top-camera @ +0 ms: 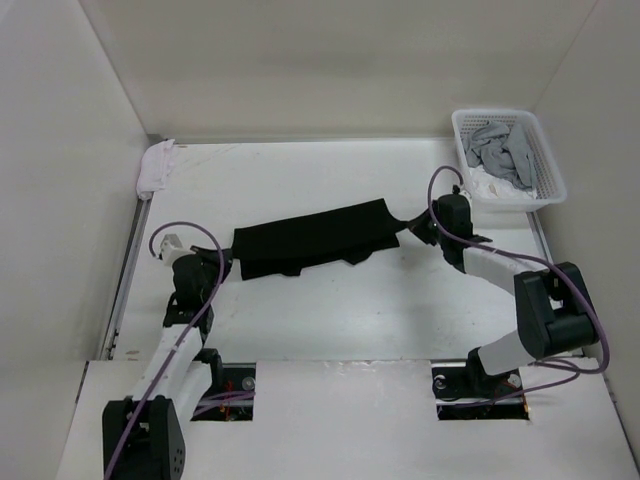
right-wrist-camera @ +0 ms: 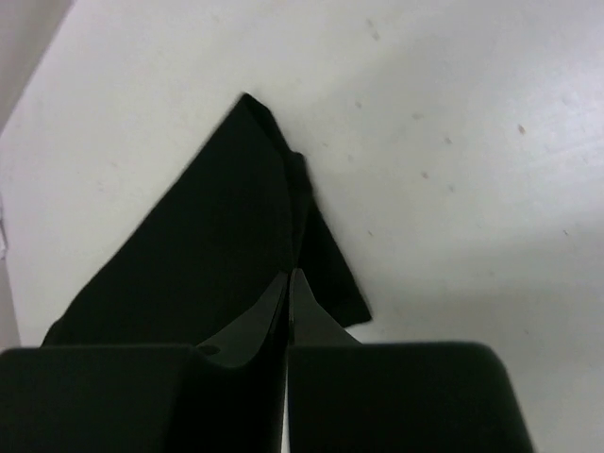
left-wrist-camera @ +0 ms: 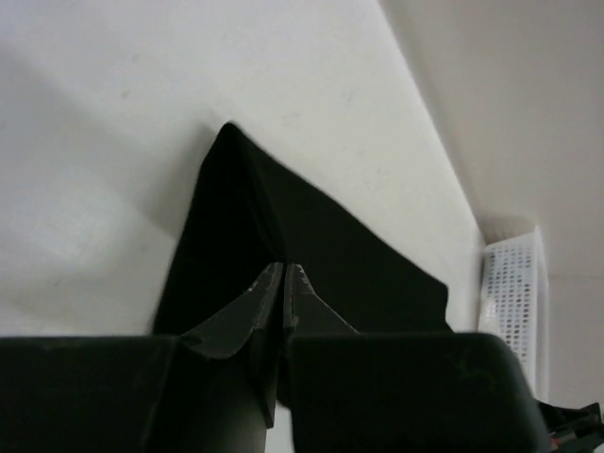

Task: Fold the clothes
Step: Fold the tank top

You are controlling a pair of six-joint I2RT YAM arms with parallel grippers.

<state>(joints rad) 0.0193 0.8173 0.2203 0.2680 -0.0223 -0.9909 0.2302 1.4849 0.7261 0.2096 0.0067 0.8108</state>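
Black shorts (top-camera: 310,238) stretching across mid-table between both arms: long dark band, soft matte fabric, near edge uneven. I'm pinching left end with left gripper (left-wrist-camera: 285,269), jaws nearly closed on cloth. Right gripper (right-wrist-camera: 291,276) is clamping right end same way. I'm judging this as folding top layer over lower one. Next move is calling for lowering both ends evenly onto smooth white table (top-camera: 330,320), no slack. White mesh basket (top-camera: 548,175) sitting far right, well apart.

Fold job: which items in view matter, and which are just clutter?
In the job: black shorts, pinched at each end by left pincer and right pincer.
Lying about: white basket, grey clothes in it, white cloth at far left corner.
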